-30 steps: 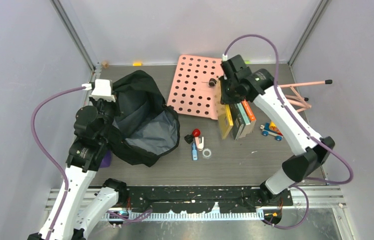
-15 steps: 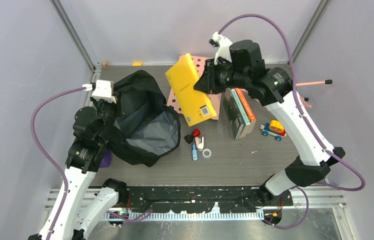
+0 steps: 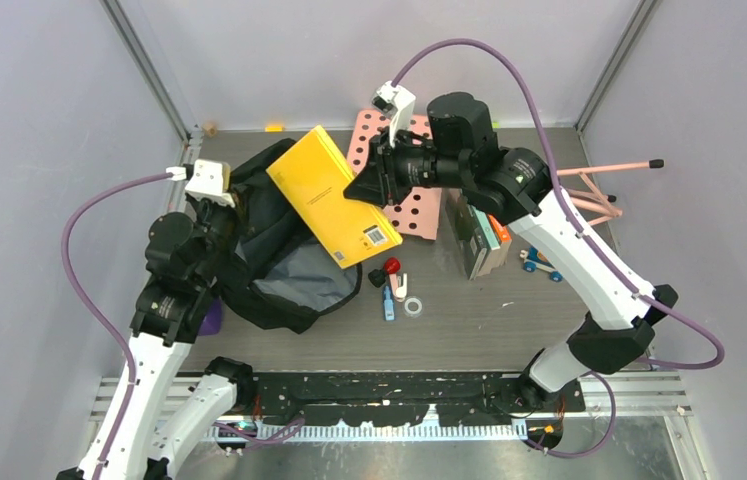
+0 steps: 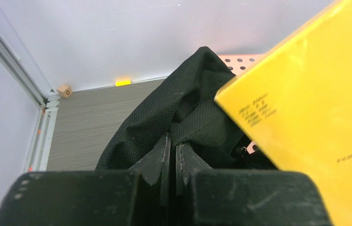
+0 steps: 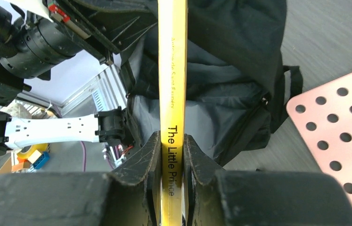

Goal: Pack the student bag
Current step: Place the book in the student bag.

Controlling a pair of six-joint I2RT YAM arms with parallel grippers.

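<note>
Yellow is the book, The Little Prince (image 3: 334, 205), and we see the right gripper (image 5: 172, 141) pinching it, one finger on each cover, with the spine towards its camera. The book reaches out tilted ahead of this gripper, above the open black student bag (image 3: 294, 280). The left gripper (image 4: 173, 151) is pressed together on the bag's fabric rim; the bag spreads just ahead of it.
</note>
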